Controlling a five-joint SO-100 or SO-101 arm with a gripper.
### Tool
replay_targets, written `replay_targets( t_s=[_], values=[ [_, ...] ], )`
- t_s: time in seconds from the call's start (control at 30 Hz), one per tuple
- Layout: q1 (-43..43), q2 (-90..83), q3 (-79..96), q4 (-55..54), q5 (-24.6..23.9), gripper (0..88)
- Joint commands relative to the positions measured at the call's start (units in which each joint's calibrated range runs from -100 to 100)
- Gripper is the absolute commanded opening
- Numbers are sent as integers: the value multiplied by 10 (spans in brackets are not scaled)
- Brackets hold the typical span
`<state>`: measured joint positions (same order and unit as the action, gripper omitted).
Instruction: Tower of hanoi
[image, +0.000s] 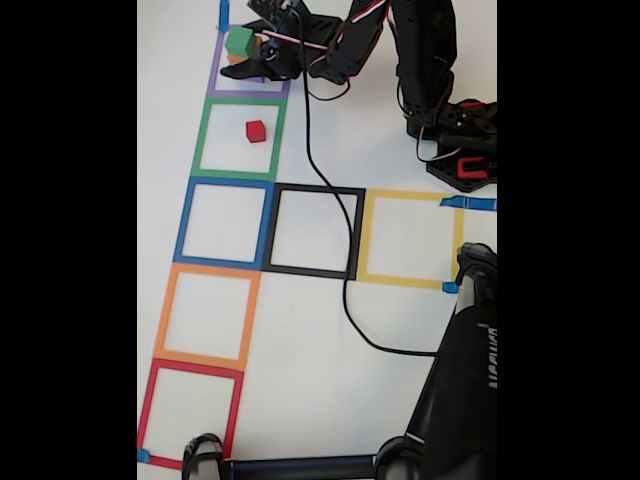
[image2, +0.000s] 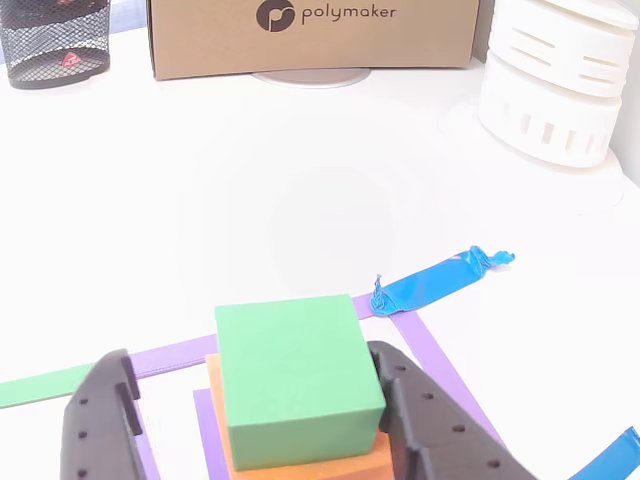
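Green block sits on top of the orange block, and under that there's a sliver of purple block poking out on the left in the other view, so the stack is inside the purple tape square at the top of the column in the fixed view. Most of the orange one is hidden by the green one, and the frame's bottom edge cuts it off. Same for the purple one, barely a strip showing. In the fixed view the green block is clear enough, but whatever is under it is mostly lost behind the arm's dark parts.

Red block is on its own in the green square, one square down, well apart from the stack.

The gripper has a finger on either side of the green block. The right finger looks like it's right up against the block; the left finger stands off with a visible gap. So the claw is spread wider than the block and not pinching anything yet. Both fingertips are in view, but can't tell how low they reach.

A cable trails down across the black square. Some dark stand blocks the lower right corner of the fixed view. The cardboard box at the back is cut off at the top.
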<state>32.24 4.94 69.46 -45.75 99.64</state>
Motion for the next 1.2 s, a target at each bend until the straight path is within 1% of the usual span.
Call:
replay_targets(
  t_s=[0.0, 0.07, 0.43, 0.57, 0.67, 0.77, 0.93, 1.07, 1.17],
  values=[
    [-11, -6, -21, -11, 4, 167],
    [-11, -6, -21, -11, 4, 141],
    [-8, -9, -8, -11, 4, 55],
    [-9, -17, -5, -6, 4, 55],
    [-15, -40, -5, 21, 4, 58],
    [-26, -97, -1, 80, 4, 57],
    [-49, -225, 5, 214, 4, 60],
    [-59, -328, -29, 373, 4, 57],
    [-65, -394, -106, 550, 4, 60]
  ],
)
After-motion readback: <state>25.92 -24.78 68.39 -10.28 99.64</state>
